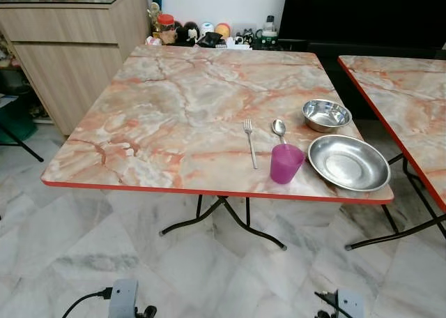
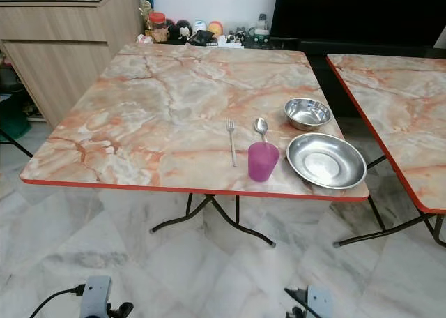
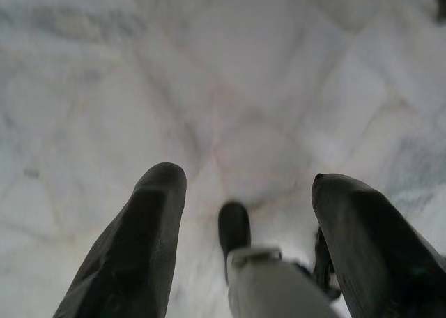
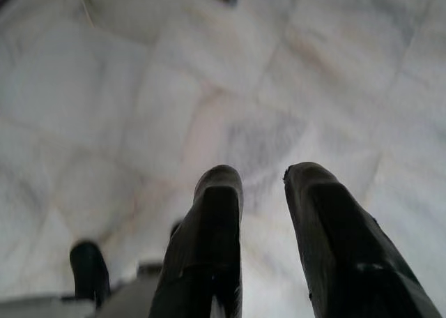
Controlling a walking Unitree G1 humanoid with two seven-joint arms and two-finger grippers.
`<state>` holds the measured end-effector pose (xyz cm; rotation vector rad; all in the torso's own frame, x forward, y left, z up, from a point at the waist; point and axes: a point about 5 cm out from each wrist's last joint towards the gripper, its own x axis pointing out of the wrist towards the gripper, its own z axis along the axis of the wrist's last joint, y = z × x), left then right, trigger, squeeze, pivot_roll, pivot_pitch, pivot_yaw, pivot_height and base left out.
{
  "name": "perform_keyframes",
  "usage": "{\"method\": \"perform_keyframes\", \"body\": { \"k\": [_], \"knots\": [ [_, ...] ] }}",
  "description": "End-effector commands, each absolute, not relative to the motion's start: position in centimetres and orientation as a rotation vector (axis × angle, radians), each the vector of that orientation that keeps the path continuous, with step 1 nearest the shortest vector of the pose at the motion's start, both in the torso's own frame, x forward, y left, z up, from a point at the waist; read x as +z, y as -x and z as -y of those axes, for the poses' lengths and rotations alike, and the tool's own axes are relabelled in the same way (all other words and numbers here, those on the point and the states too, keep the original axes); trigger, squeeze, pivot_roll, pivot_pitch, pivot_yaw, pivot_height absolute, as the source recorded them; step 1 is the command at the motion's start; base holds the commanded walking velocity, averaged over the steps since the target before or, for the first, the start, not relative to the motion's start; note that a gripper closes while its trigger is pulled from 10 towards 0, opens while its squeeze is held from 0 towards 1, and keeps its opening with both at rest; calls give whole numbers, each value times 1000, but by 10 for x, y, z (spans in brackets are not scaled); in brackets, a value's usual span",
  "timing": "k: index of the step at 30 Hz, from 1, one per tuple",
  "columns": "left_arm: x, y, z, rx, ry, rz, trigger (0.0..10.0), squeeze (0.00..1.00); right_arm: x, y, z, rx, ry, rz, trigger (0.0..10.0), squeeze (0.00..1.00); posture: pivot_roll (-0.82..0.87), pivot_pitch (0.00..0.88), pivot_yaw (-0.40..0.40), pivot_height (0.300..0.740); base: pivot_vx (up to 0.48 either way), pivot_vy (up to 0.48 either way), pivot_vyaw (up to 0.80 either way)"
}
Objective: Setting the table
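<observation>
Marble-look table (image 1: 174,102), peach and grey with rusty orange veins, trimmed in a bright red edge on black legs. A second table (image 1: 411,102) beside it wears the same pattern and red rim. The cup (image 1: 286,163) is translucent magenta-purple. Plate (image 1: 348,163), bowl (image 1: 326,114), fork (image 1: 249,142) and spoon (image 1: 279,129) all gleam silver steel. The floor (image 1: 104,241) is white marble tile streaked grey. The cabinet (image 1: 70,53) is pale wood grain. Both hands, left hand (image 3: 244,213) and right hand (image 4: 265,213), show black fingers.

Two marble-patterned worktops: one (image 1: 174,109) in the middle of the frame, a second (image 1: 411,95) at the right edge. On the middle one: one fork (image 1: 249,142), one spoon (image 1: 279,129), one purple cup (image 1: 286,163), one steel bowl (image 1: 325,115), one steel plate (image 1: 348,163).
</observation>
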<state>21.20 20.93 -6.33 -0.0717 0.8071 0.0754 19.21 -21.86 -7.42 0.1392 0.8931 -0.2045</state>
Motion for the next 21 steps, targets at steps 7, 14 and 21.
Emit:
{"method": "perform_keyframes", "body": {
  "k": [7, 14, 21],
  "knots": [
    [-67, -206, -212, 91, 85, -828, 10000, 0, -75, -191, 220, -205, -155, -903, 10000, 0, 21, 111, -48, 740, 0, 0, 0],
    [-69, -202, -212, 91, 83, -836, 10000, 0, -74, -191, 220, -203, -156, -897, 10000, 0, 24, 114, -53, 740, 0, 0, 0],
    [-69, -202, -210, 78, 74, -835, 10000, 0, -74, -191, 221, -206, -154, -898, 10000, 0, 23, 114, -55, 740, 0, 0, 0]
  ]
}}
